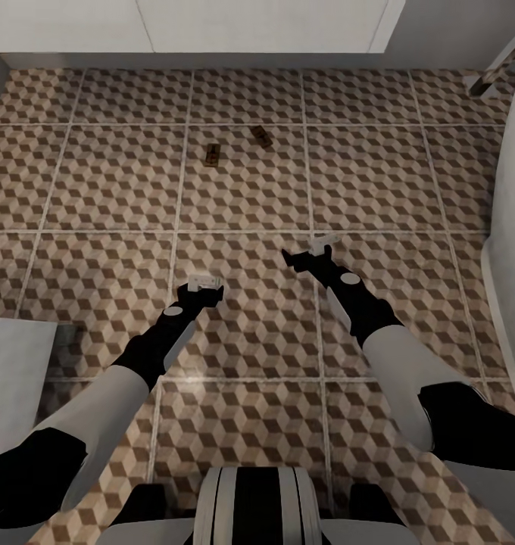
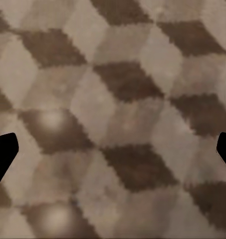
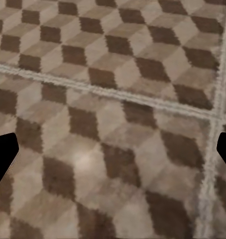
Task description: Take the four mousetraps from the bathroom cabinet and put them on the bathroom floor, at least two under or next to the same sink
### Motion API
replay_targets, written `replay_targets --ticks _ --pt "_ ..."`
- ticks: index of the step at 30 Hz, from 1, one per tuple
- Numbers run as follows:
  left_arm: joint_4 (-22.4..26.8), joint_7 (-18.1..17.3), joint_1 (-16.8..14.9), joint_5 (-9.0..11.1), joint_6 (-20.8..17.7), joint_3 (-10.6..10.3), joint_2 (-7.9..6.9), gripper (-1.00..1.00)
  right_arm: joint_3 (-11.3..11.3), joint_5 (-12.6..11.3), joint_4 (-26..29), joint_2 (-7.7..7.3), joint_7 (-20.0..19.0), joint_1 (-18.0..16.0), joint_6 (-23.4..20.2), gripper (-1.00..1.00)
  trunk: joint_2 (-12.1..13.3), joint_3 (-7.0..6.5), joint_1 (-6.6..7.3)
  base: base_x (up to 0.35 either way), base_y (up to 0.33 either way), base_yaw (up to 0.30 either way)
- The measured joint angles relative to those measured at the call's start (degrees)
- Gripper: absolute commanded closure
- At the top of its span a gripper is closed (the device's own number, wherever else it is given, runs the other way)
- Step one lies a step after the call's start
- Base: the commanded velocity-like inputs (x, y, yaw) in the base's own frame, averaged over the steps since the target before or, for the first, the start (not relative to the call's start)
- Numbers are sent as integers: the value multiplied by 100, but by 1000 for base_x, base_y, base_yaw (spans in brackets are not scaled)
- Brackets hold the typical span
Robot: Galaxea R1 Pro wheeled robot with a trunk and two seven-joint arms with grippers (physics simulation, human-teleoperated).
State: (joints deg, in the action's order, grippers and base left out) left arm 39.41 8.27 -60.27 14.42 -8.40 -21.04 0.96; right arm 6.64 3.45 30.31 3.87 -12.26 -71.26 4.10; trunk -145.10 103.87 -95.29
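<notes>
Looking down over both arms at the bathroom floor (image 1: 242, 189) of large square tiles printed with brown, beige and white cubes and pale grout lines. Two small flat brown wooden mousetraps already lie on it, well ahead of the arms and close to the pale cabinet base: one (image 1: 212, 155) nearer the robot, the other (image 1: 261, 137) just beyond and to its right, near each other but apart. What looks like a white cabinet front shows along the top of the head view.

Left gripper (image 1: 204, 284) hovers low over tile, fingers spread, nothing between them; its wrist view has the dark fingertips (image 2: 3, 152) at opposite edges with bare pattern between. Right gripper (image 1: 318, 248) likewise spread and empty; its fingertips (image 3: 3, 152) frame tile and a grout crossing.

Judgement: two traps down, two to fetch, so the step in hand is probably heading back for the rest. Doing it well: keep both claws wide and arms tucked while the base turns, steer clear of the two laid traps so they aren't nudged, and mind the grey-white fixture (image 1: 511, 227) at the right edge. Whether that is the sink I cannot tell, so check before counting these two as beside it
</notes>
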Motion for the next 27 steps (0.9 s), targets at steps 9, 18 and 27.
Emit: replay_targets --ticks 9,18,27 --pt "-45 -6 0 1 -1 1 -11 -100 1 17 -8 -13 5 3 0 -100 4 -67 7 0 0 0" --pt "-67 -6 0 1 0 1 -18 -100 8 34 -26 -103 5 8 0 -100 4 -67 7 0 0 0" --pt "-156 -7 0 0 1 2 -23 -100 10 36 -29 -122 5 23 0 -100 11 -177 21 0 0 0"
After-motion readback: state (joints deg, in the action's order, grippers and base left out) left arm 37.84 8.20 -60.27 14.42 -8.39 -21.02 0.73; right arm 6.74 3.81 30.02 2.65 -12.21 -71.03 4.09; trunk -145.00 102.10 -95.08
